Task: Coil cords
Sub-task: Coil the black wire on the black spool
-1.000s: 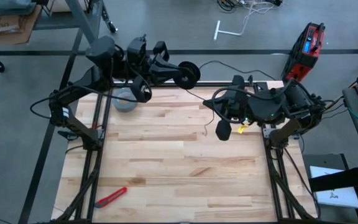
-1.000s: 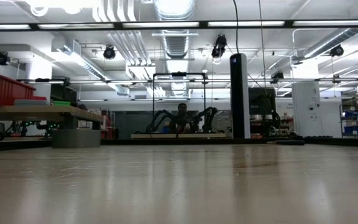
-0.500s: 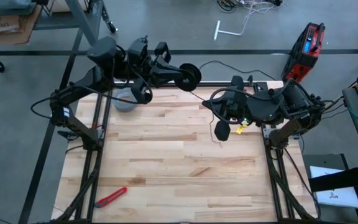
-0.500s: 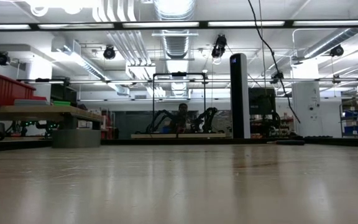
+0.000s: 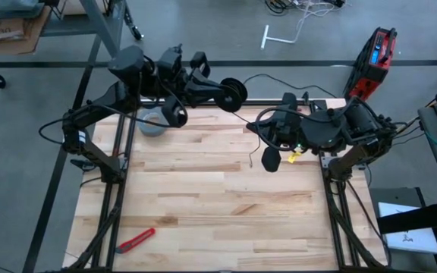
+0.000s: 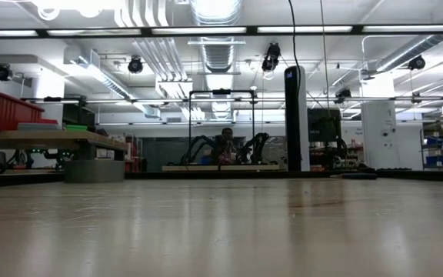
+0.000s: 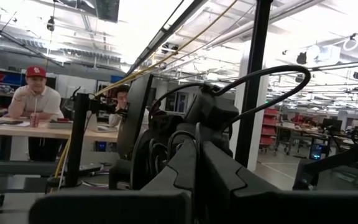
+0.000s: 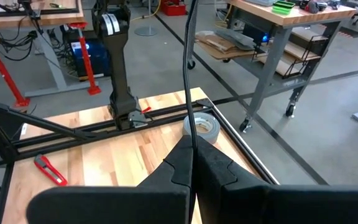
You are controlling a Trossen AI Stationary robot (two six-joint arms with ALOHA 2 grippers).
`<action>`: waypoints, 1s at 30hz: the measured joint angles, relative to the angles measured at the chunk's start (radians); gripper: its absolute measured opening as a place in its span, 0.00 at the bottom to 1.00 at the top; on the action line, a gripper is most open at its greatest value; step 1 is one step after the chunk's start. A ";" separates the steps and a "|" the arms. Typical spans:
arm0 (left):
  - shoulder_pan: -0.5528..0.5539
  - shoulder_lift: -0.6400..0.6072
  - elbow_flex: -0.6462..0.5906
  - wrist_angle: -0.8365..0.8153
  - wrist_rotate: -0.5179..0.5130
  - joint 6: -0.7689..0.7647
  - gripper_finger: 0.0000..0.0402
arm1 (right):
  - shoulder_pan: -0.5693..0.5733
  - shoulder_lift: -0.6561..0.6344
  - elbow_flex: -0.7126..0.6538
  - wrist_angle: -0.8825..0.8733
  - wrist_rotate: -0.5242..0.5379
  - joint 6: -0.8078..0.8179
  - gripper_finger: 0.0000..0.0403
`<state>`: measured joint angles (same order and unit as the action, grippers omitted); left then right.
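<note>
Jaws of both grippers are closing on task items: left gripper [image 5: 217, 91] is holding the reel [image 5: 234, 92] up over the counter's [image 5: 203, 197] far edge, right gripper [image 5: 273, 136] is pinching the cord [image 8: 188, 62] just right of the middle, toward the far edge. Cord is running thin between reel and right gripper, with a loose tail hanging above the boards. Judging progress: coiling is partway, slack still left to wind. Grey tape roll [image 5: 153, 121] and red cutter [image 5: 135, 240] are sitting untouched.
</note>
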<state>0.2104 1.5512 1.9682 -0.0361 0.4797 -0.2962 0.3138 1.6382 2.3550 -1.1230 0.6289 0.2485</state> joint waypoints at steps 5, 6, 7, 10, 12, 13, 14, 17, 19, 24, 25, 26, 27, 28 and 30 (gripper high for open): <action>0.000 0.003 0.000 -0.006 0.000 0.023 0.01 | 0.000 0.000 -0.001 0.000 0.000 0.000 0.00; 0.000 0.003 0.000 -0.005 0.000 0.033 0.01 | 0.000 0.000 -0.001 0.000 0.000 -0.002 0.00; 0.000 0.003 0.000 -0.004 -0.002 0.041 0.01 | 0.000 0.000 -0.001 0.001 0.001 -0.007 0.00; 0.002 0.003 0.000 -0.013 -0.054 0.052 0.01 | 0.002 0.000 -0.002 0.005 0.043 -0.023 0.00; 0.013 0.003 0.000 -0.056 -0.110 0.025 0.01 | 0.010 0.000 -0.001 0.006 0.077 -0.042 0.00; 0.024 0.002 0.000 -0.086 -0.135 -0.028 0.01 | 0.011 0.000 0.000 0.008 0.074 -0.060 0.00; 0.043 0.003 0.000 -0.124 -0.148 -0.118 0.01 | 0.011 0.000 0.000 0.008 0.066 -0.067 0.00; 0.110 0.023 -0.002 -0.183 -0.012 -0.423 0.01 | 0.011 0.000 0.000 -0.024 0.028 -0.082 0.00; 0.122 0.041 -0.003 -0.179 0.121 -0.517 0.01 | 0.011 0.001 0.000 -0.046 -0.003 -0.095 0.00; 0.124 0.071 -0.002 -0.172 0.306 -0.588 0.01 | 0.005 0.001 0.000 -0.061 -0.054 -0.128 0.00; 0.128 0.080 -0.002 -0.172 0.336 -0.603 0.02 | 0.005 -0.003 0.000 -0.063 -0.056 -0.130 0.00; 0.132 0.086 -0.002 -0.174 0.358 -0.619 0.02 | 0.005 -0.006 0.000 -0.063 -0.055 -0.131 0.00; 0.134 0.094 -0.002 -0.178 0.368 -0.632 0.02 | 0.005 -0.011 0.000 -0.062 -0.054 -0.137 0.00; 0.135 0.102 -0.002 -0.178 0.377 -0.638 0.02 | 0.005 -0.017 0.000 -0.062 -0.054 -0.146 0.00; 0.132 0.111 -0.002 -0.177 0.413 -0.657 0.01 | 0.005 -0.024 0.001 -0.054 -0.054 -0.175 0.00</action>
<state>0.3420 1.6626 1.9663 -0.2127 0.8931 -0.9534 0.3183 1.6143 2.3562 -1.1774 0.5745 0.0738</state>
